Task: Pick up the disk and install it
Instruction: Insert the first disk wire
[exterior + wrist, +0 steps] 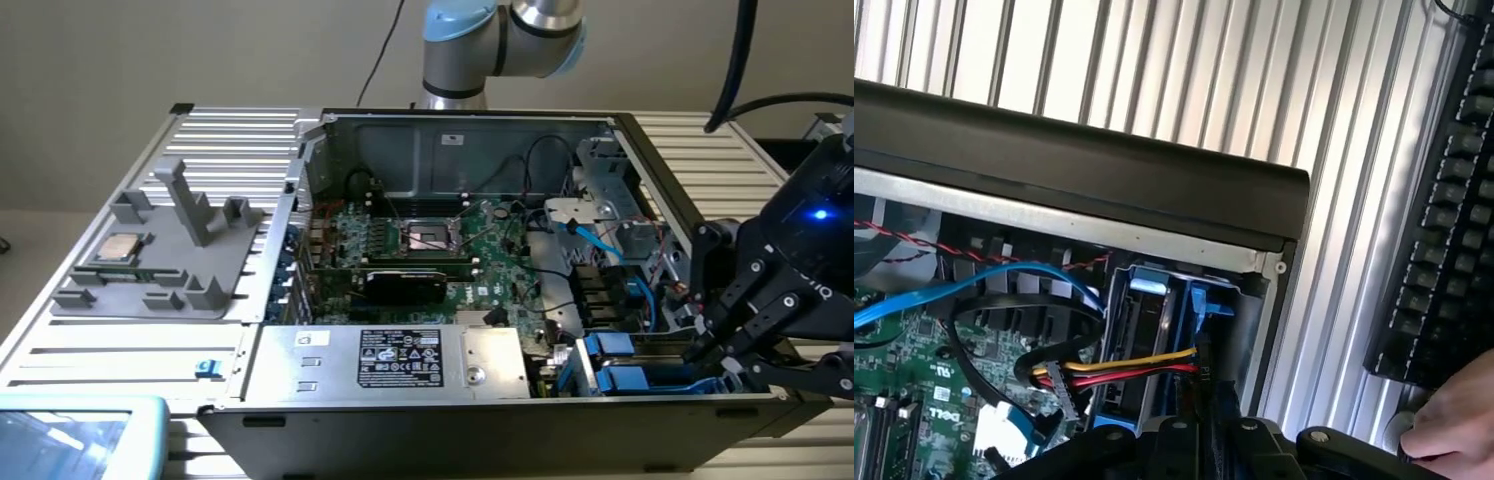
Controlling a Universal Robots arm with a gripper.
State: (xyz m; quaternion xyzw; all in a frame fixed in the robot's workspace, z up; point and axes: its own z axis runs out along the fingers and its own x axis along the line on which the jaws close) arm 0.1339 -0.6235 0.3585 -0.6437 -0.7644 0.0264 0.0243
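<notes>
Fingers (711,338) pressed together near blue-edged disk (625,378)

A: Where is the arm (501,40) seen?
B: Upper joints are noted at twelve o'clock in the exterior view, and the wrist (801,235) at three o'clock.
A: And the gripper (721,355)?
B: Recorded at four o'clock, angled toward seven o'clock, jaws drawn together.

Quantities: one gripper (717,355). Two blue-fronted drives (610,344) (622,379), just beside it. One computer case (441,430). One power supply (387,360). One processor chip (123,247), well apart. One keyboard (1444,230). One hand (1454,420).
</notes>
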